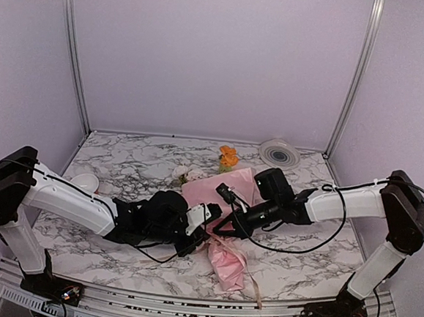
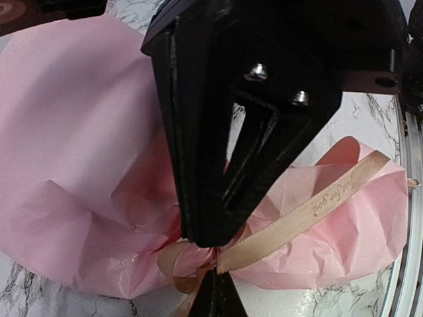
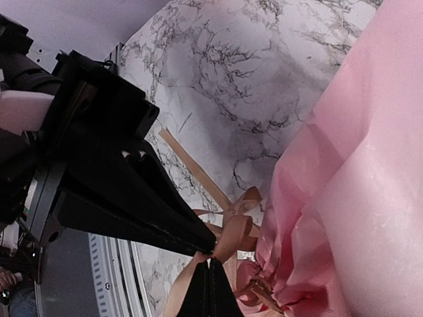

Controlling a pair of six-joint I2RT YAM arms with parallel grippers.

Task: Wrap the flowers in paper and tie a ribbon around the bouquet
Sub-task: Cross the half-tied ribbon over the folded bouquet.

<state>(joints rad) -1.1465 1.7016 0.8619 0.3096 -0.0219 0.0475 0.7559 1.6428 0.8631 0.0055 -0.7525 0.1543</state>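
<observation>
Top external view: the bouquet (image 1: pixel 227 262) lies on the table (image 1: pixel 123 168), long axis running away from the arms with flowers (image 1: pixel 228 157) at the far end, while left gripper (image 2: pixel 215 252) and right gripper (image 3: pixel 210 256), equally near, flank its waist, each clenched on the ribbon (image 2: pixel 310 210) tied there.

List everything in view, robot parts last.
paper: one, pale pink, wrapped into a bundle mid-table
flowers: a few pale, one orange, at the paper's far end
ribbon: one, tan, round the paper's gathered neck
disc: one, white-grey, far right of the table
round thing: one, white, table's left side
table: one, grey-veined white marble
left arm: one, white and black, reaching in from the left
right arm: one, white and black, reaching in from the right
left fingers: black, shut on ribbon
right fingers: black, shut on ribbon
</observation>
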